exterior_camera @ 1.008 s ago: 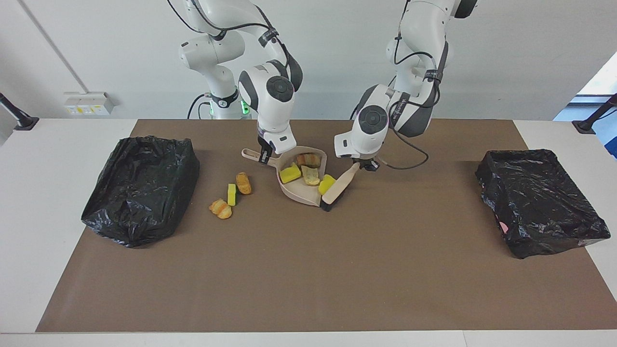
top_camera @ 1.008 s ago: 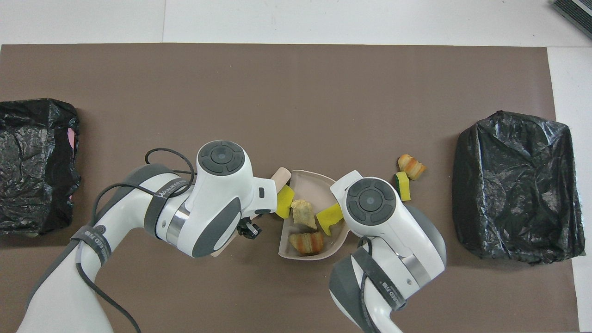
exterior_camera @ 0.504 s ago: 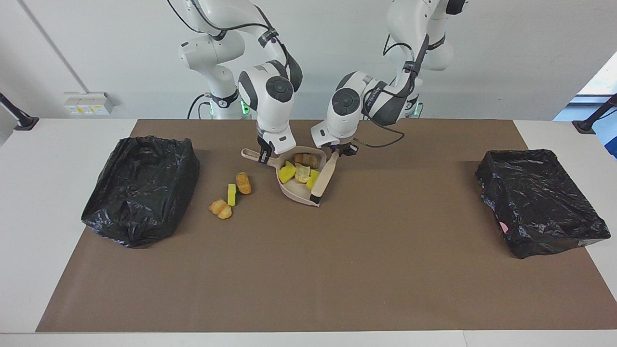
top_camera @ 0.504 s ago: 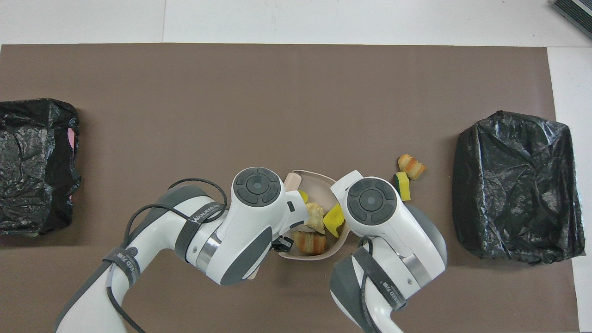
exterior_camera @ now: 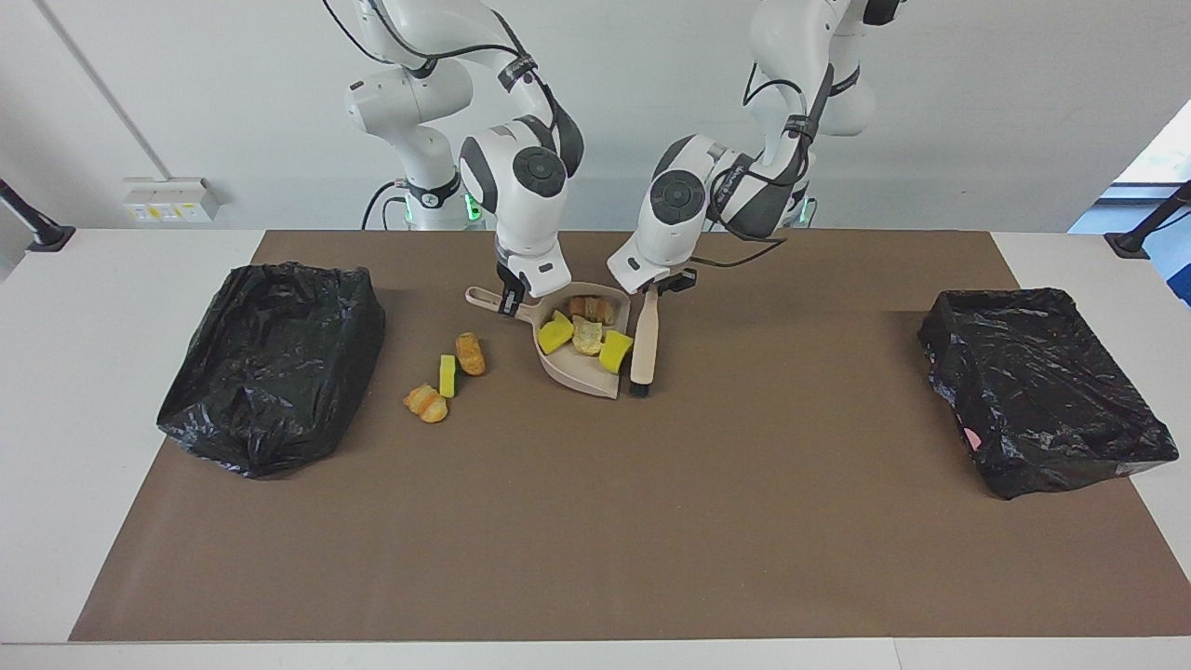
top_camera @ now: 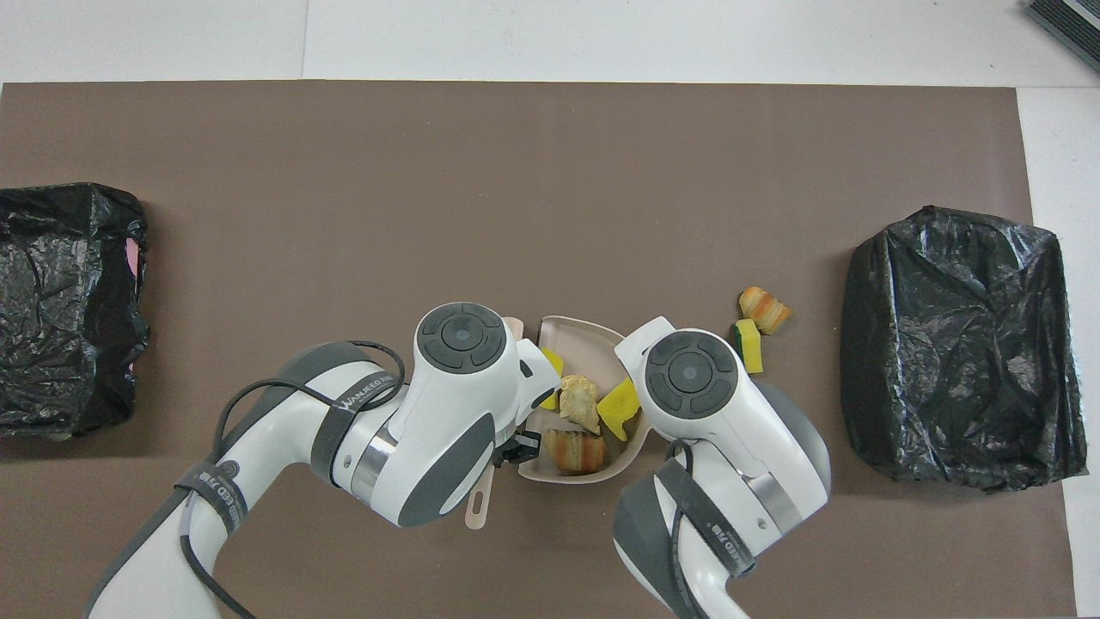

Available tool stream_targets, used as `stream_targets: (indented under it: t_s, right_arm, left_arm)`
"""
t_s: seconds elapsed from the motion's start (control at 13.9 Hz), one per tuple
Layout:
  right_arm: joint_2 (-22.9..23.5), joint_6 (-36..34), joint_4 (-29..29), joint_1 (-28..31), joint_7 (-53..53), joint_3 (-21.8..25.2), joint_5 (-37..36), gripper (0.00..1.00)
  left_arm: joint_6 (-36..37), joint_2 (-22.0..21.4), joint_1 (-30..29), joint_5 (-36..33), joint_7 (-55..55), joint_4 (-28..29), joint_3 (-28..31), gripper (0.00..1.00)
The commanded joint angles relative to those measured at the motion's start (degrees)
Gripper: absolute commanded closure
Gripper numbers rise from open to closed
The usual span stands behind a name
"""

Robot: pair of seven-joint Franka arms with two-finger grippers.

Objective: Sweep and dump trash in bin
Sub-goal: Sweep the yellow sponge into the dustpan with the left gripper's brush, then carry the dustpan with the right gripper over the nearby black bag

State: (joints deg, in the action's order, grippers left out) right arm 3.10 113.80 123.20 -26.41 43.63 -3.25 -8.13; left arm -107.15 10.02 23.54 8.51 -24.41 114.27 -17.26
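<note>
A beige dustpan [exterior_camera: 569,374] lies on the brown mat and holds several pieces of trash: two yellow sponges [exterior_camera: 555,333], a tan lump [exterior_camera: 586,335] and a brown bread lump [exterior_camera: 594,307]. My right gripper [exterior_camera: 510,302] is shut on the dustpan's handle. My left gripper [exterior_camera: 656,287] is shut on the handle of a brush [exterior_camera: 644,340], which runs along the pan's side nearest the left arm's end, dark bristles down at the mat. Three more trash pieces [exterior_camera: 448,375] lie on the mat beside the pan, toward the right arm's end; two of them [top_camera: 763,308] show from overhead.
Two bins lined with black bags stand on the mat, one [exterior_camera: 274,363] at the right arm's end close to the loose trash, the other [exterior_camera: 1042,386] at the left arm's end. Both wrists hang low over the dustpan [top_camera: 576,325].
My left arm swept the brush across the pan's mouth, bunching the trash deeper inside, then swung it out straight along the pan's side. The right gripper and dustpan stayed put.
</note>
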Motion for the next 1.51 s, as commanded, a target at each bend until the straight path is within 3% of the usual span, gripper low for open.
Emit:
stream_targets:
  t_s: [0.0, 0.36, 0.65, 0.79, 1.01, 1.44]
  right_arm:
    - [-1.5, 0.3, 1.5, 1.1, 2.0, -0.4, 0.8, 1.00]
    - [-1.1, 1.2, 0.0, 2.1, 3.1, -0.4, 0.9, 1.00]
    - [-1.5, 0.2, -3.0, 6.4, 7.4, -0.2, 3.3, 1.00]
    - [-2.0, 0.0, -4.5, 9.3, 10.5, 0.0, 4.4, 1.00]
    - [-2.0, -2.5, -9.1, 15.2, 16.1, 0.1, 6.7, 1.00]
    - [-1.3, -12.7, -21.4, 28.5, 28.1, 0.3, 7.0, 1.00]
  left_arm:
    - [3.3, -2.5, -0.1, 1.0, -1.0, 0.8, 0.5, 1.00]
    - [5.1, -3.9, -0.1, 0.9, -1.0, 1.0, 0.5, 1.00]
    - [5.0, -5.5, 0.4, 0.9, -7.0, 3.2, 0.3, 1.00]
    - [2.1, -8.5, 1.5, 0.9, -11.0, 8.0, 0.1, 1.00]
    - [-12.1, -15.7, 7.1, 1.8, -18.3, 21.3, -0.1, 1.00]
    - [-16.5, -19.4, 17.1, 7.0, -28.3, 24.9, -0.1, 1.00]
